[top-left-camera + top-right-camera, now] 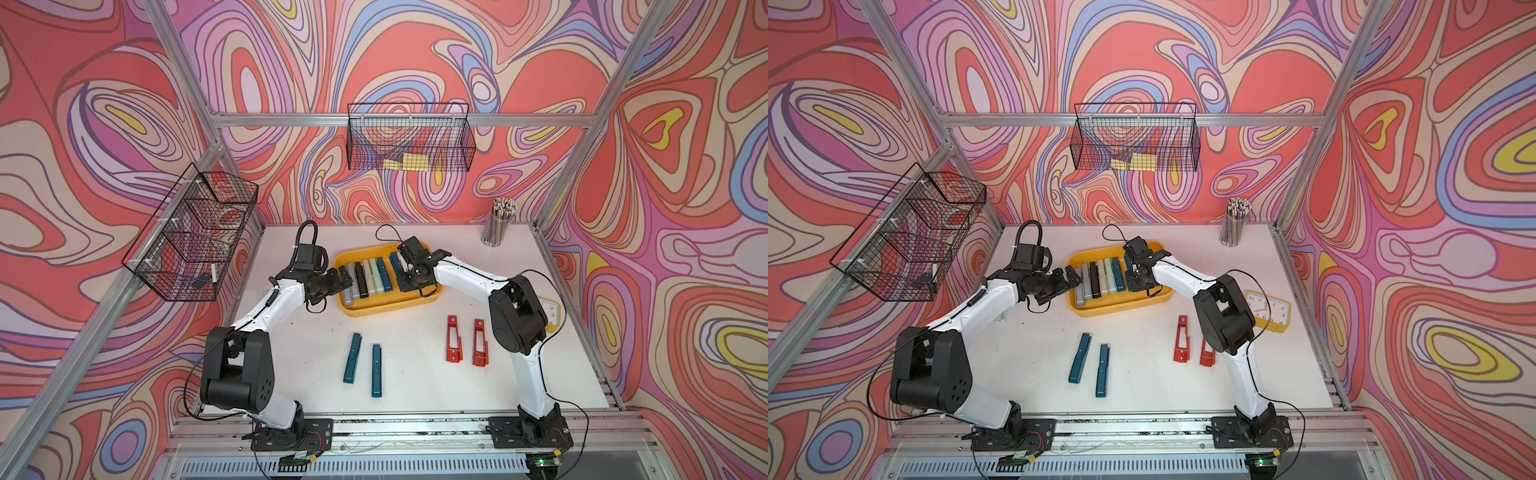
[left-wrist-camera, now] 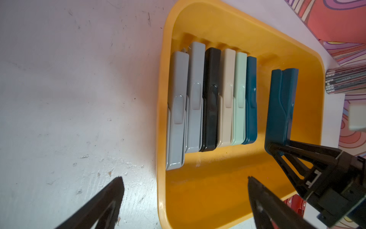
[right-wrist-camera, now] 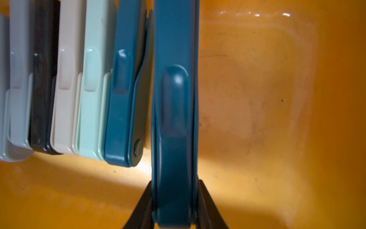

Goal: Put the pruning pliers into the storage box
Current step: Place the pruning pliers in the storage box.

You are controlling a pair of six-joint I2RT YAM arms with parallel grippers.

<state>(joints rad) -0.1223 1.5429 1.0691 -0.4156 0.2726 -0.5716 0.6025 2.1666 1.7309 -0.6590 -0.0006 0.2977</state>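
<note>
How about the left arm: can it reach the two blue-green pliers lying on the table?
Probably yes. The left gripper is open and empty beside the storage box, and the teal pliers lie flat on the table nearer that arm, with nothing between.

- The left arm (image 1: 266, 309) and right arm (image 1: 461, 276) wear white link shells between bulky black joint housings.
- The left gripper (image 2: 184, 181) and right gripper (image 3: 174, 184) carry black, triangular open-frame fingers.
- A black corrugated hose (image 1: 300, 235) loops behind the left gripper's wrist.
- A black, screwed base plate (image 1: 322, 428) sits farthest from that gripper.
</note>
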